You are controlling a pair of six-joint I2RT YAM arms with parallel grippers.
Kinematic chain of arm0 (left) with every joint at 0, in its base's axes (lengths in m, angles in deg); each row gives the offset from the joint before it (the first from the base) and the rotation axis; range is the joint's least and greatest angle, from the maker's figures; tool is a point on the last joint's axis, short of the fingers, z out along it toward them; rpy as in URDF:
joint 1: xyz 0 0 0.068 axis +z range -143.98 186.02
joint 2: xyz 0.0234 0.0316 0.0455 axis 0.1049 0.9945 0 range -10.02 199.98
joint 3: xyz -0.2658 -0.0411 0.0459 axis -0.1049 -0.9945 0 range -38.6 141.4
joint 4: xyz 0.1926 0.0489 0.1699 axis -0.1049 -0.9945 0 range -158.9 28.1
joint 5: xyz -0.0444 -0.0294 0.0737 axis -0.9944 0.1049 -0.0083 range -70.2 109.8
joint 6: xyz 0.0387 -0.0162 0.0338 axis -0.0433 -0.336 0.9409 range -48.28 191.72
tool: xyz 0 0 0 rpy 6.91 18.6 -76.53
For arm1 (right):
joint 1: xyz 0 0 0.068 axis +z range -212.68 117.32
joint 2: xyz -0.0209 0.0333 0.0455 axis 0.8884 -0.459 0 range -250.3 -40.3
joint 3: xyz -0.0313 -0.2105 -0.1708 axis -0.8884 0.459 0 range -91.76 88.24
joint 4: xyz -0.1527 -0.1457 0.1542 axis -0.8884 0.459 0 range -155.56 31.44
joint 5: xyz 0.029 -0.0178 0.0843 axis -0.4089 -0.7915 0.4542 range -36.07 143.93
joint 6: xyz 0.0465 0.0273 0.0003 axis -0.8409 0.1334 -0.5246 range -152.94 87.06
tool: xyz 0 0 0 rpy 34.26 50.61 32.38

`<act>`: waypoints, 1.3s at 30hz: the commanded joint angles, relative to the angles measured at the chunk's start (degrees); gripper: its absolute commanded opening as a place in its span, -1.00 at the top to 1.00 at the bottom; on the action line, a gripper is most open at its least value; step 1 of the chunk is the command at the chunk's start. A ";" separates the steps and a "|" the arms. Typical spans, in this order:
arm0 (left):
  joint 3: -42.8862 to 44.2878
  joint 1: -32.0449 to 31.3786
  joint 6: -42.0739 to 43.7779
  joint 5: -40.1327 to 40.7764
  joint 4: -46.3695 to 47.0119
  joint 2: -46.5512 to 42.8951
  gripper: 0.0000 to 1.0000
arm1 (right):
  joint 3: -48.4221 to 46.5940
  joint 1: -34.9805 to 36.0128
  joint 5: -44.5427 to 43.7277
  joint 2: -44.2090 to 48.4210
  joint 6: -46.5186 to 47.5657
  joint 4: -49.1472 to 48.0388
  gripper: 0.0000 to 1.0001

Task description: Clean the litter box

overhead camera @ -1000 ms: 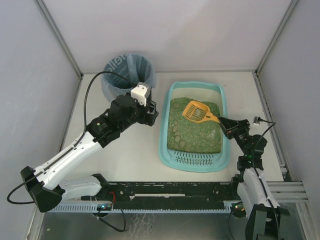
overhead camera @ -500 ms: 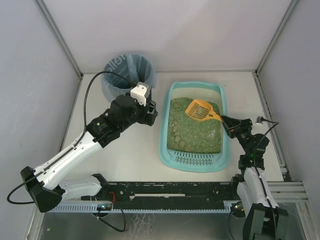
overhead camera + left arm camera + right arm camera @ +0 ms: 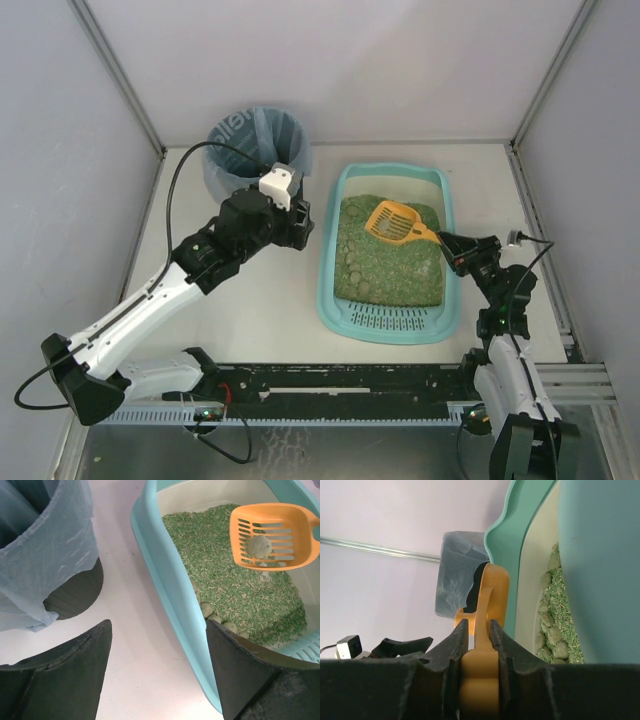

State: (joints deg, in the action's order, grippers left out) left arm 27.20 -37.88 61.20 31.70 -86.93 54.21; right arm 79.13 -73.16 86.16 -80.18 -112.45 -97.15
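Note:
The light-teal litter box [image 3: 328,270] lies right of centre, with green litter and several pale clumps [image 3: 352,268] along its left side. My right gripper [image 3: 447,245] is at the box's right rim, shut on the handle of the orange slotted scoop [image 3: 393,222]. The scoop is held above the litter at the far end and carries one clump [image 3: 260,545]. In the right wrist view the fingers [image 3: 457,640] clamp the handle [image 3: 487,600]. My left gripper [image 3: 303,228] hovers open and empty just left of the box, its fingers short of the box's rim [image 3: 165,580].
A round black bin lined with a blue bag [image 3: 255,145] stands at the far left of the box, close to my left gripper, and also shows in the left wrist view [image 3: 45,555]. Grey walls enclose the table on three sides. The slotted grille [image 3: 392,315] is at the box's near end.
The scoop and right gripper drifted slightly right, then back left, staying above the litter. The left arm has hardly moved.

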 commanded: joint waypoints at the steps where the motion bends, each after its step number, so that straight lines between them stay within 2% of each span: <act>1: 4.54 3.28 -1.90 -1.05 0.83 -0.66 -0.59 | -5.60 1.42 -3.33 1.31 1.41 1.34 1.00; 4: 4.39 8.00 -3.94 -4.52 1.43 -0.89 -0.59 | -8.10 4.16 -6.74 0.93 1.10 1.45 1.00; 9: 3.74 15.41 -5.42 -4.62 2.29 -2.73 -0.56 | -15.41 10.79 -13.77 -2.07 1.90 5.79 1.00; 14: 2.99 23.96 -5.97 -2.34 2.75 -5.34 -0.55 | -24.42 19.35 -20.44 -11.22 2.18 6.57 1.00; 18: 1.73 28.42 -6.95 -1.01 3.76 -6.57 -0.56 | -34.56 25.53 -23.72 -19.87 5.32 7.26 1.00; 28: 0.73 29.38 -6.46 0.64 4.74 -8.58 -0.56 | -63.41 33.58 -25.68 -42.33 15.44 9.88 1.00; 34: -1.17 29.41 -6.53 0.64 7.21 -10.76 -0.59 | -70.81 34.00 -16.91 -53.71 21.59 1.54 1.00; 39: -2.28 29.43 -7.24 1.86 9.54 -12.79 -0.64 | -79.73 34.98 -13.96 -58.93 33.02 5.97 1.00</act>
State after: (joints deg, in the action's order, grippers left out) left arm 26.37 -8.79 55.16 31.72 -81.97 43.43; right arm 6.74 -39.26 68.28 -138.30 -90.05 -90.14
